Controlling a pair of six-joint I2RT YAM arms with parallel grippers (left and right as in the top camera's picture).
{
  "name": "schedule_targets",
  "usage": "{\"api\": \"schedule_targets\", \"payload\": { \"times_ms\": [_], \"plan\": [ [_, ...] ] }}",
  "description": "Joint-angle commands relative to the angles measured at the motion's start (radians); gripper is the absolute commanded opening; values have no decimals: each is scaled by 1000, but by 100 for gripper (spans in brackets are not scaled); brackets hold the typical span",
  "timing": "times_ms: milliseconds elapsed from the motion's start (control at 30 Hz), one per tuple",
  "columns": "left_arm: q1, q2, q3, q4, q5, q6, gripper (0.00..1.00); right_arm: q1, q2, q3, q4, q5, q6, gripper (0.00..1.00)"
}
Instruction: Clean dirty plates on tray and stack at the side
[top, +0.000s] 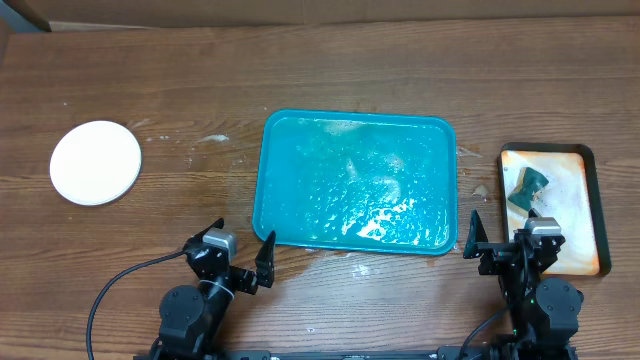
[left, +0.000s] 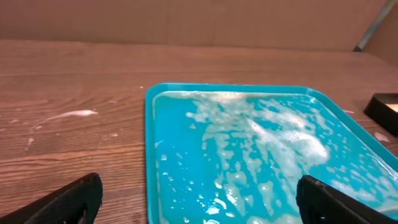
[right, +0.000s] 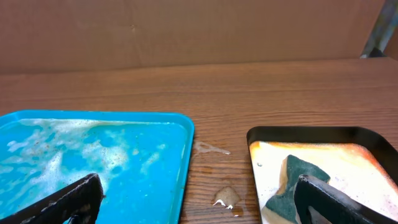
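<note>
The plates (top: 96, 162) show in the overhead view as one white round disc on the bare surface, at 9 o'clock from the tray (top: 266, 180) and well apart from it. Whether the disc is one plate or a stack cannot be told. The tray holds no plate, only water and patches of foam, so the task looks complete or nearly so.

Hazards from this state:
- A wet plate rim gives a poor grip. A pinch on the disc could slide off or push the plates across the surface.
- A low sweep of either arm could catch the raised tray rim and spill water.
- Drops lie on the surface between the tray and the small tray (top: 548, 147), and they may spread.

The left hand (top: 230, 242) is fully open and empty. The plates lie at 10 o'clock from it, well apart, and the tray's near-left corner is just beside its right finger.

The right hand (top: 512, 240) is fully open and empty. The tray lies at 10 o'clock from it and the sponge (top: 528, 188) near 12 o'clock.
</note>
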Motion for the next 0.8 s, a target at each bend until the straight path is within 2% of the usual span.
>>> {"api": "schedule_targets", "payload": {
  "times_ms": [0, 300, 767],
  "plan": [
    [9, -13, -8, 5, -17, 21, 100, 10, -9, -8, 7, 6, -7, 100],
    [164, -13, -8, 5, -27, 27, 100, 10, -9, -8, 7, 6, -7, 100],
    [164, -13, -8, 4, -19, 73, 100, 10, -9, -8, 7, 6, -7, 100]
  ]
}}
